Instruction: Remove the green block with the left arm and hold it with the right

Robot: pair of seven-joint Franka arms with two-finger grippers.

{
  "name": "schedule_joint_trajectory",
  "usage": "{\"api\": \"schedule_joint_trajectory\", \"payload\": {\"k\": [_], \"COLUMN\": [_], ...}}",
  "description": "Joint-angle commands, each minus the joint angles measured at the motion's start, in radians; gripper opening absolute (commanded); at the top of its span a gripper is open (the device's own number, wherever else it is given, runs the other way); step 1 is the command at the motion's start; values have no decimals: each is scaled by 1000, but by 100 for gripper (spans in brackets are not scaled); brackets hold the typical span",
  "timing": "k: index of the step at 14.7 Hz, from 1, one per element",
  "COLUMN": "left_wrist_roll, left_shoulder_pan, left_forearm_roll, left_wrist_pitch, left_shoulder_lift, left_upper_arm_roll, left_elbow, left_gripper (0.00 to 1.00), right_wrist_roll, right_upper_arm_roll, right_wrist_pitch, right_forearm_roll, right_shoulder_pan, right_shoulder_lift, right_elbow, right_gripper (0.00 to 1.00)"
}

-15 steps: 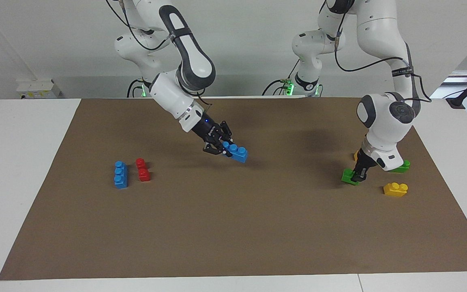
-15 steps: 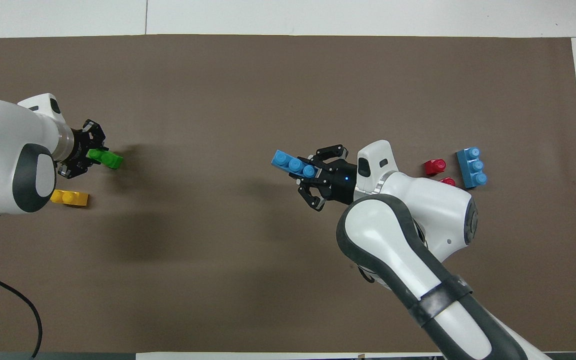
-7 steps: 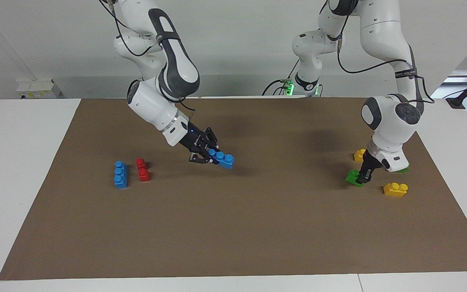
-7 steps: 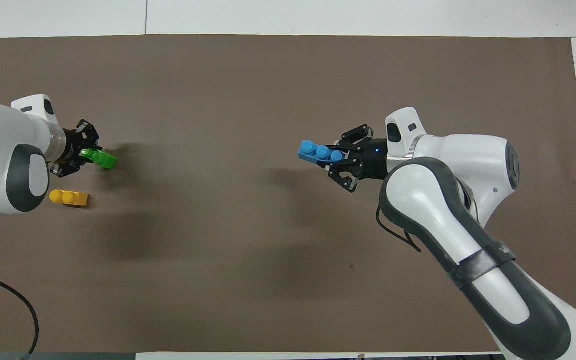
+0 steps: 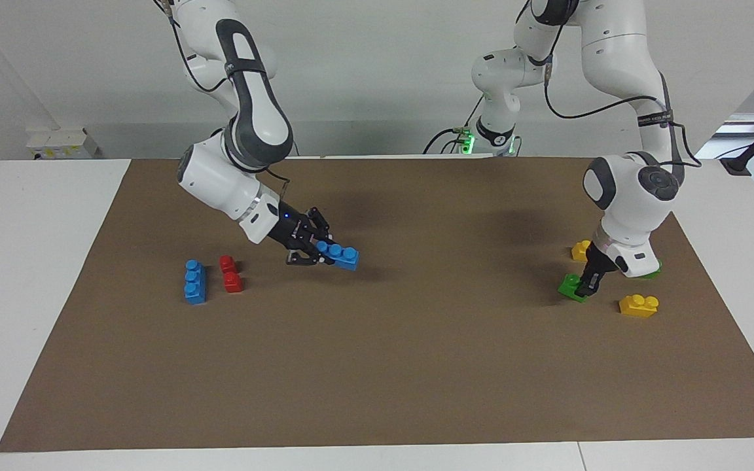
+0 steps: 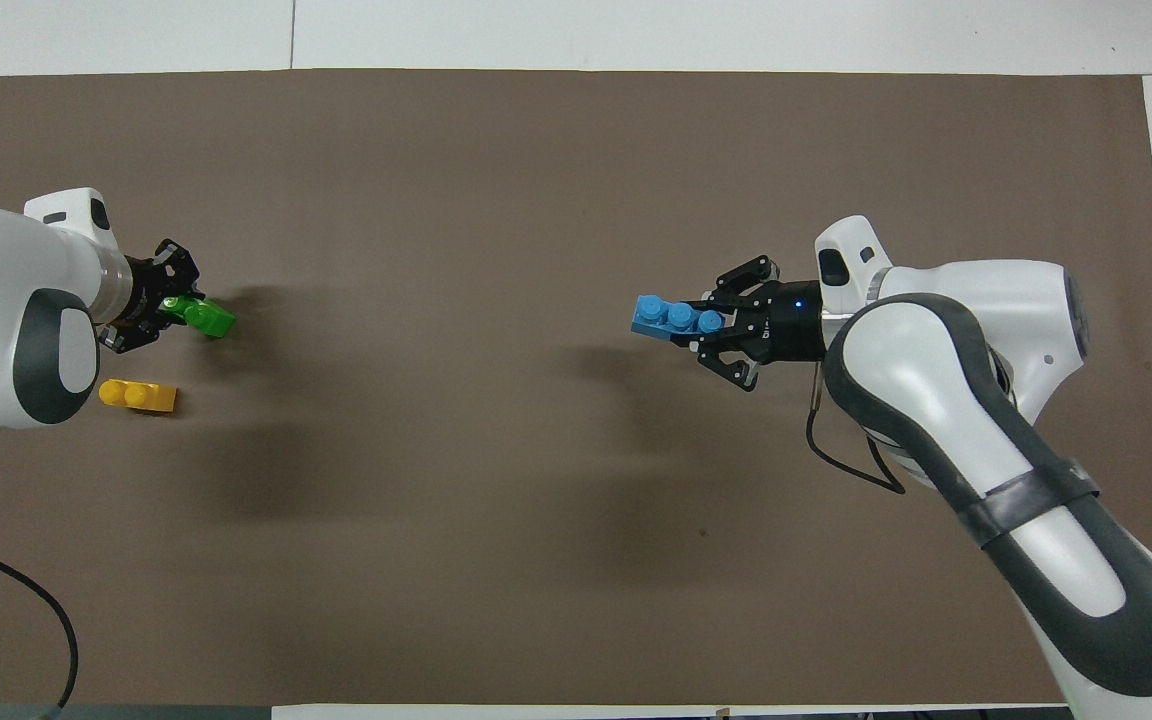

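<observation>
Green block (image 5: 571,286) pinched in the left gripper (image 5: 588,286) at frame right; right gripper (image 5: 315,252) clamps a blue brick (image 5: 338,254) mid-frame

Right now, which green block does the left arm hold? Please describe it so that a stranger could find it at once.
Look at the brown mat, at the left arm's end. The left gripper is shut on a small bright green plastic two-stud brick, at mat level. A yellow two-stud brick lies beside it; the second green brick is mostly hidden by the wrist, nearer to the robots.
</observation>
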Motion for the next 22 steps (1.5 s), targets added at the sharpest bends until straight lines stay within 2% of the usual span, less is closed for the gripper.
{"api": "schedule_joint_trajectory", "payload": {"k": [1, 2, 3, 4, 10, 16, 22], "left_wrist_roll": [26, 26, 24, 24, 26, 26, 70], "left_shoulder_pan": [10, 10, 8, 5, 10, -4, -38], "left_forearm_roll": [-2, -2, -2, -4, -4, -4, -2], "left_wrist_pitch": [36, 34, 33, 31, -19, -53, -200], "left_shoulder_lift": [39, 36, 36, 31, 5, -66, -81], "left_upper_arm_roll": [-4, -4, -4, -4, -8, -12, -14], "left_elbow": [-2, -2, -2, -2, 24, 29, 140], "left_gripper": [0, 31, 72, 100, 100, 100, 100], "right_wrist_roll": [-67, -86, -115, -150, -371, -507, -653], "right_upper_arm_roll": [9, 9, 9, 9, 8, 8, 8], "right_wrist_pitch": [-66, -80, -92, -103, -190, -324, -327], "right_forearm_roll": [-36, -41, -39, -39, -52, -206, -230], "right_shoulder_pan": [-70, -88, -107, -128, -277, -427, -515], "right_shoulder_lift": [-52, -59, -69, -78, -130, -152, -201], "right_elbow": [-57, -74, -94, -115, -229, -253, -359], "right_gripper": [21, 21, 21, 22, 23, 23, 23]}}
